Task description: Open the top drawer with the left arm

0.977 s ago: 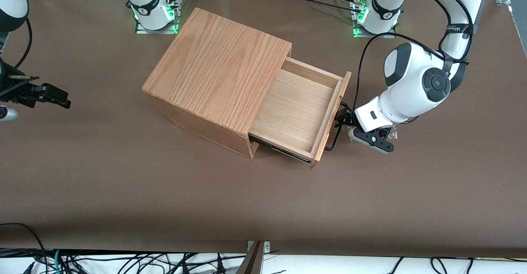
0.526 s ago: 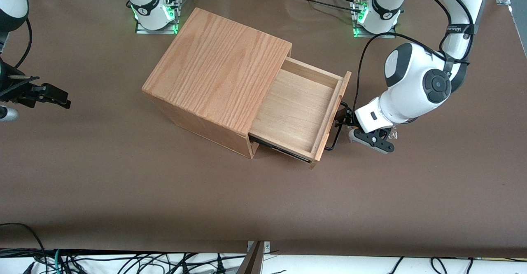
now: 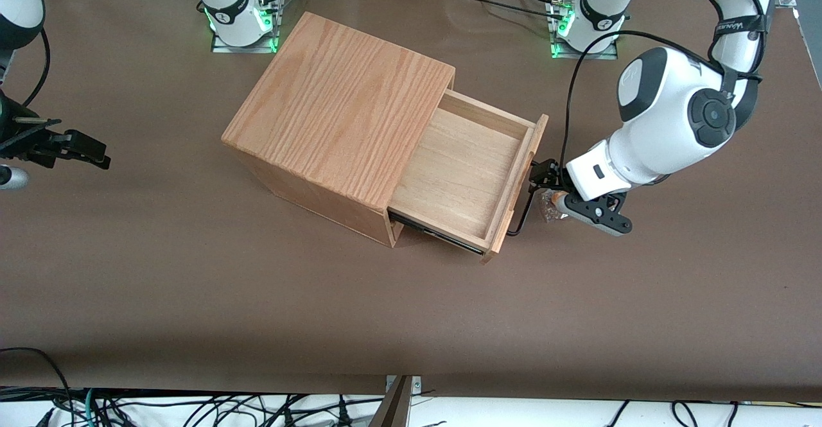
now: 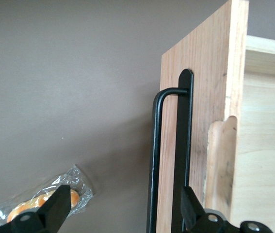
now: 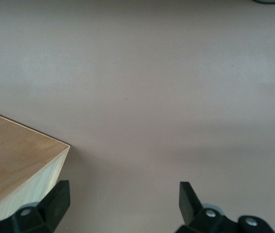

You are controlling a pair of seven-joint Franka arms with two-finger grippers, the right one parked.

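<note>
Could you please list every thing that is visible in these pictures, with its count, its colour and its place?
wooden box: one, oak-grain, on the table about midway between the two arm bases.
top drawer: one, pale wood, pulled well out of the box toward the working arm's end; nothing in the part that shows.
handle: one, thin black wire, across the drawer's front.
bread roll: one, orange-brown in clear wrap, on the table in front of the drawer, beside the gripper.
table: one, brown.
cables: several, black, along the table edge nearest the front camera.
left arm: one, white with dark grey caps, in front of the drawer.
gripper: one, black, open, fingers either side of the handle, not touching it.
</note>
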